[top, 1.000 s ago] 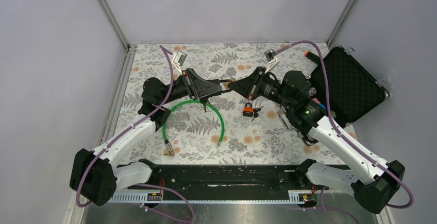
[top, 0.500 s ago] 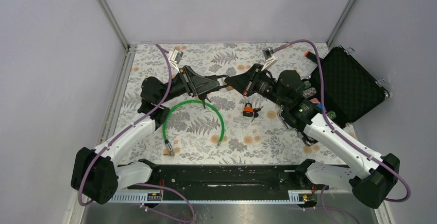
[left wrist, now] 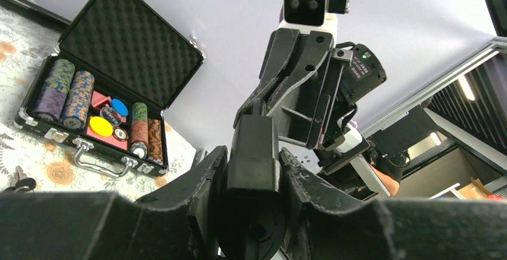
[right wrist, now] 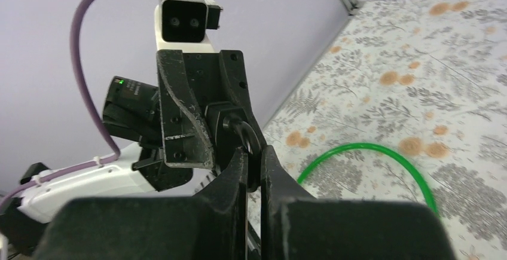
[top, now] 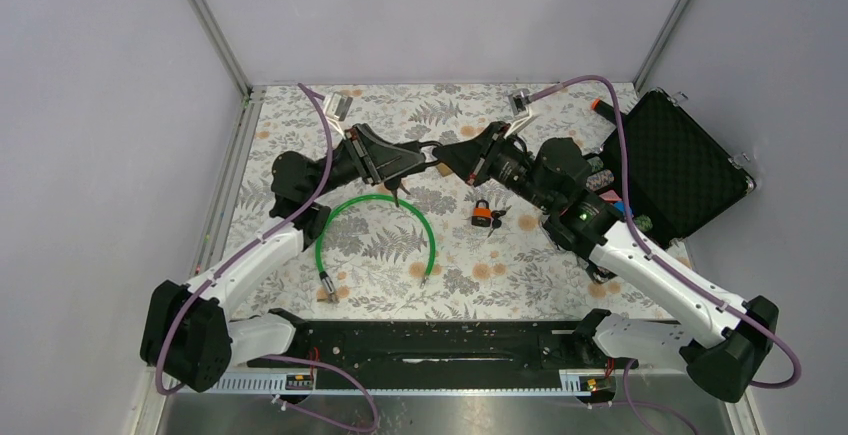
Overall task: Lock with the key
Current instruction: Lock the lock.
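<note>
Black lock (left wrist: 252,173): aloft just beyond the cable (right wrist: 367,146), clamped in the left claw (left wrist: 252,152). Right claw (right wrist: 254,151): pinched narrow on the shackle (right wrist: 245,130). Step, we judge: seating the shackle. Next: key in and turned; a key lies by the orange padlock.

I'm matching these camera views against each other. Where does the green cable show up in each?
Top external: green cable loops left of centre on the floral table cover.
Left wrist: not in it; the cover shows at lower left.
Right wrist: an arc at lower right, on the same cover.
</note>
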Action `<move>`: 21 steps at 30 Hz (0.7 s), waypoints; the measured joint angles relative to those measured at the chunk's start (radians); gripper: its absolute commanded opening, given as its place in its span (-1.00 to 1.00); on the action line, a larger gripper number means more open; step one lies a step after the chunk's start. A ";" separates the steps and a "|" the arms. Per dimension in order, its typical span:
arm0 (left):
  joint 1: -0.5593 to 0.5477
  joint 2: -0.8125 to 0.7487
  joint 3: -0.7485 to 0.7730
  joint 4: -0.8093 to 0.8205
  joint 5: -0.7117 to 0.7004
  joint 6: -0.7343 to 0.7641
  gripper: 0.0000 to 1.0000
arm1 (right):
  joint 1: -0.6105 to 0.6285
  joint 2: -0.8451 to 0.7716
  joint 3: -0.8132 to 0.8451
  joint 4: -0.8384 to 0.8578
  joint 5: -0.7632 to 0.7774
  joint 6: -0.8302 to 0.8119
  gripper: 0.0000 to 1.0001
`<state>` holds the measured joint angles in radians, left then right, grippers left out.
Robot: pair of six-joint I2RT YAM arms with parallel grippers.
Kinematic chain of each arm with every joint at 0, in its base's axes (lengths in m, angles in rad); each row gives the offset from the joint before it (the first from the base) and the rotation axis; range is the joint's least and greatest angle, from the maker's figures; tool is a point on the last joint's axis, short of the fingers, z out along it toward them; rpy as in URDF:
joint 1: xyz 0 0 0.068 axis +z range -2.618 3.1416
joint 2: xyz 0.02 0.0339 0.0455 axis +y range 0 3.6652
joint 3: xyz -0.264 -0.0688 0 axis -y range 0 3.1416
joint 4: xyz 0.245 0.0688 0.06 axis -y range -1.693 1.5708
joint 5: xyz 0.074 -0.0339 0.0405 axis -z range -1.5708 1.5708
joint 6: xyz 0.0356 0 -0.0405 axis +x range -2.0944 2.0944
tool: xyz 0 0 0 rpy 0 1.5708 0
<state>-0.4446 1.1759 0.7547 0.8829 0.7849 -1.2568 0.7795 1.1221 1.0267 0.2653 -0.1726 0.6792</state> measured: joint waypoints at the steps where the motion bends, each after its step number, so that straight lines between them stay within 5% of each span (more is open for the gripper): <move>1: 0.000 0.003 0.000 -0.007 0.003 0.004 -1.00 | 0.006 -0.002 0.007 -0.029 0.019 -0.014 -1.00; 6: 0.000 -0.017 0.000 -0.111 0.036 0.061 -0.96 | 0.019 -0.027 0.027 -0.174 0.059 -0.047 -1.00; 9: -0.008 -0.053 0.000 -0.234 0.048 0.130 -0.55 | 0.011 -0.052 0.024 -0.240 0.039 -0.045 -1.00; 15: -0.036 -0.102 0.016 -0.399 0.051 0.243 0.75 | -0.015 -0.093 0.018 -0.313 -0.042 -0.081 -1.00; 21: -0.034 -0.114 0.038 -0.492 0.050 0.374 0.98 | -0.031 -0.117 0.027 -0.443 -0.077 -0.177 -1.00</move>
<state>-0.4789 1.0622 0.7925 0.3904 0.8352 -0.8825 0.7483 1.0050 1.0538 -0.1780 -0.2497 0.5026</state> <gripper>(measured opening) 0.979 0.057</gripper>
